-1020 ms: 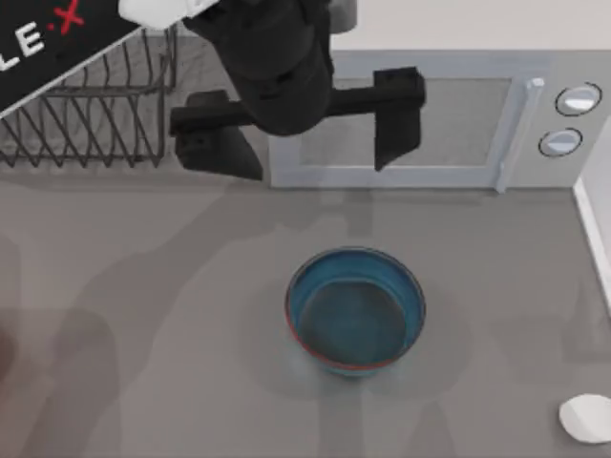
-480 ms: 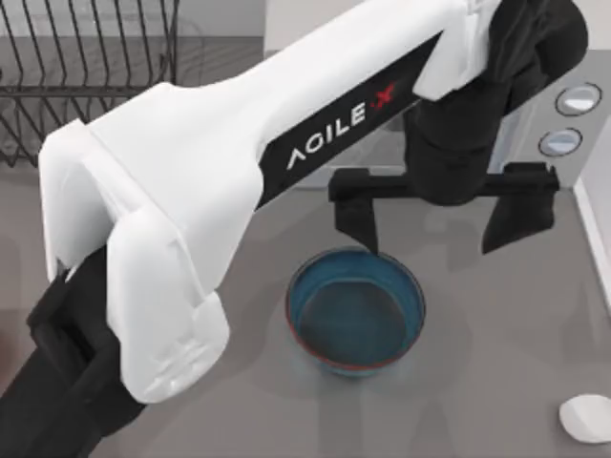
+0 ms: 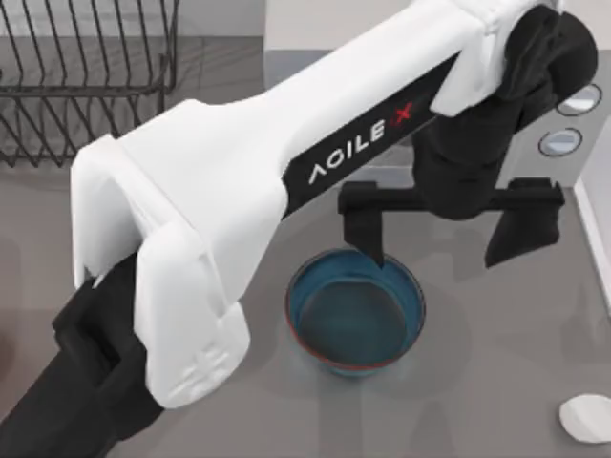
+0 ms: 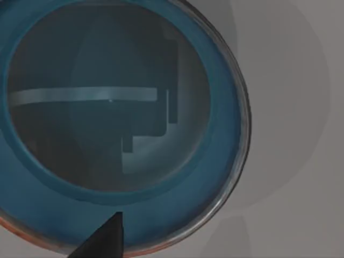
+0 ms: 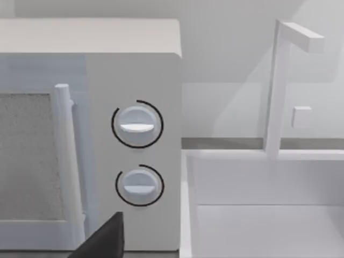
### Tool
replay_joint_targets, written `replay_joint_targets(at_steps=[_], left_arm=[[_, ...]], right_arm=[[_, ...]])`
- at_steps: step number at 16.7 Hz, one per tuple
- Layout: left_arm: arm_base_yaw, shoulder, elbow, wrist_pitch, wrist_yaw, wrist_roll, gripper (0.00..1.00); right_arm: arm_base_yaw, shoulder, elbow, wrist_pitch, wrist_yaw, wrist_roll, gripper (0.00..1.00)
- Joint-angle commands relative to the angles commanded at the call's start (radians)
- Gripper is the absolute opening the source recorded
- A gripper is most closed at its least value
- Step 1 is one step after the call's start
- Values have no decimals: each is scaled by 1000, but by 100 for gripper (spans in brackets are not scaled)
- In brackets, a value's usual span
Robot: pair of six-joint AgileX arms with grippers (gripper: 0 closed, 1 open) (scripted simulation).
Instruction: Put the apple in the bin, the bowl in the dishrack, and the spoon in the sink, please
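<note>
The teal-blue bowl [image 3: 355,310] with its reddish rim stands upright in the middle of the table, nothing inside it. My left arm reaches across from the front left, and its gripper [image 3: 441,239] hangs open just behind the bowl. One finger [image 3: 364,229] is over the bowl's far rim, while the other sits off to the bowl's right. In the left wrist view the bowl [image 4: 123,123] lies directly below. The white spoon [image 3: 586,417] lies at the front right. The black wire dishrack [image 3: 86,86] stands at the back left. The sink [image 5: 258,220] is at the right. The apple and the bin are out of view.
A grey microwave [image 3: 563,124] with two round knobs [image 5: 137,124] stands behind the bowl, close to the left gripper. A white faucet [image 5: 279,86] rises over the sink. A dark fingertip [image 5: 105,239] of my right gripper faces the microwave.
My left arm swung from the back near the dishrack rightward and forward, bringing its open gripper over the bowl's far rim. In the last half second it shifted only slightly. The bowl and spoon stayed put.
</note>
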Motion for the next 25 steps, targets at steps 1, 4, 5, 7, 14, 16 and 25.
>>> replay_joint_targets(at_steps=[1, 4, 5, 7, 14, 16, 25], left_arm=[[0, -1, -2, 2, 0, 0, 100], [-1, -12, -70, 64, -1, 3, 100], [-1, -17, -113, 101, -1, 3, 100], [0, -29, -212, 183, -1, 4, 100], [-2, -60, -501, 441, -2, 1, 100], [-3, -61, -509, 449, -2, 1, 100], [-3, -61, -509, 449, -2, 1, 55]], right_arm=[[0, 0, 0, 0, 0, 0, 100], [0, 0, 0, 0, 0, 0, 100], [0, 0, 0, 0, 0, 0, 100], [0, 0, 0, 0, 0, 0, 100], [0, 0, 0, 0, 0, 0, 100], [0, 0, 0, 0, 0, 0, 100], [0, 0, 0, 0, 0, 0, 100]])
